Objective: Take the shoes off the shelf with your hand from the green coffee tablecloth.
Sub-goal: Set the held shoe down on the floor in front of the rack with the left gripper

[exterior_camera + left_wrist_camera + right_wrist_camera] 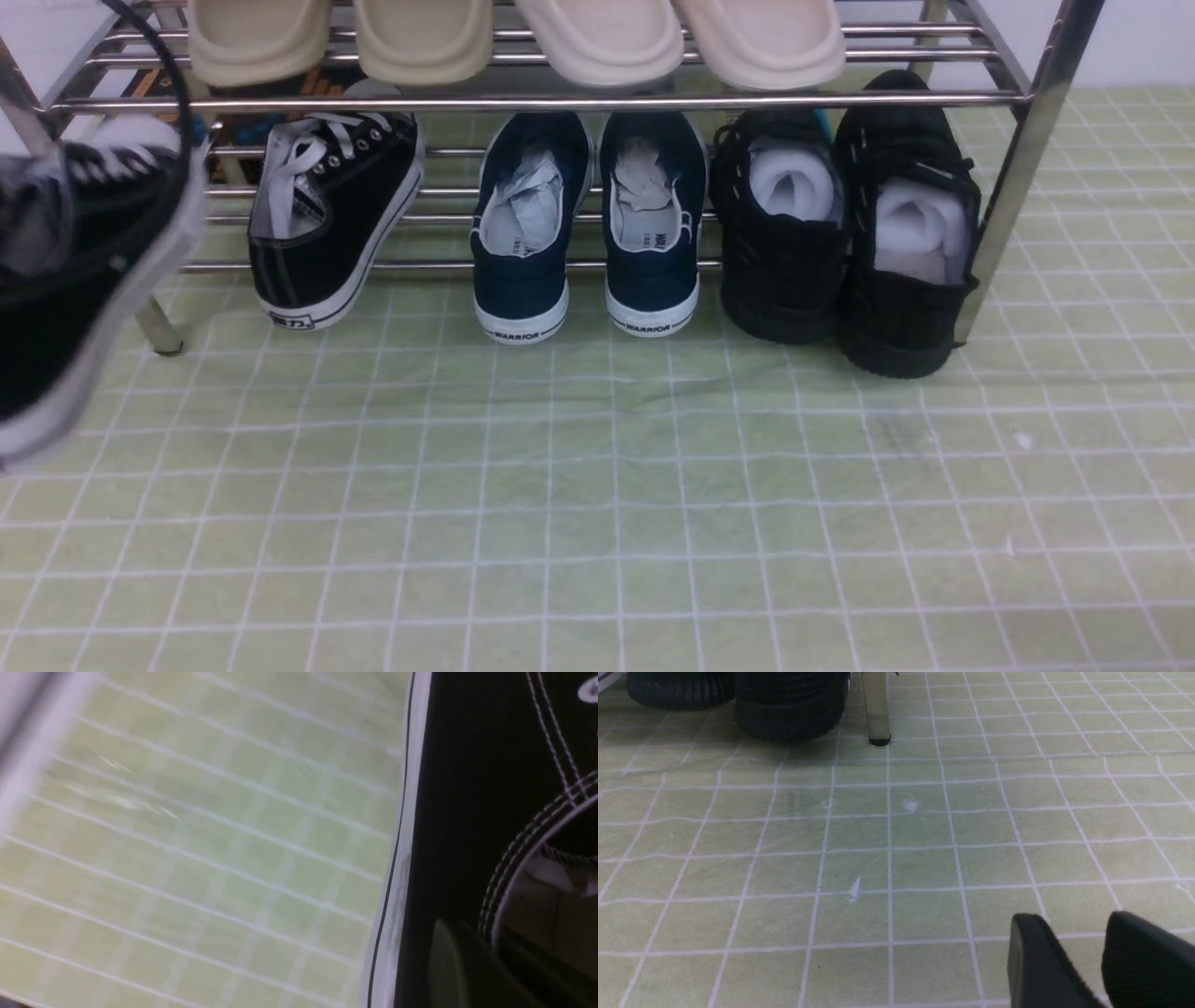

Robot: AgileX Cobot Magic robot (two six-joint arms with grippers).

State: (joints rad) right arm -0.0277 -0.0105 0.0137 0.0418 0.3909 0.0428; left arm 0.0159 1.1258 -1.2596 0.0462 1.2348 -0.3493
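Front view is showing the green coffee tablecloth (597, 523) covering the whole tabletop, with the chrome shelf (560, 101) standing across it at twelve o'clock. Beige slippers (597, 37) are lying along the upper tier. On the lower tier, all-black shoes (784, 271) stuffed with white foam are sitting at one o'clock and navy slip-ons (523, 271) at twelve. The second sneaker (327, 224) of the black canvas pair is leaning on the bars at eleven. The lifted sneaker (65, 280) is hanging tilted and blurred at nine o'clock, off the shelf, and a black cable (177, 75) is curving above it. In the left wrist view the left fingers (444, 966) are pinching shut on that sneaker's collar. In the right wrist view the right fingers (1036, 961) are standing slightly apart above bare cloth, gripping nothing.
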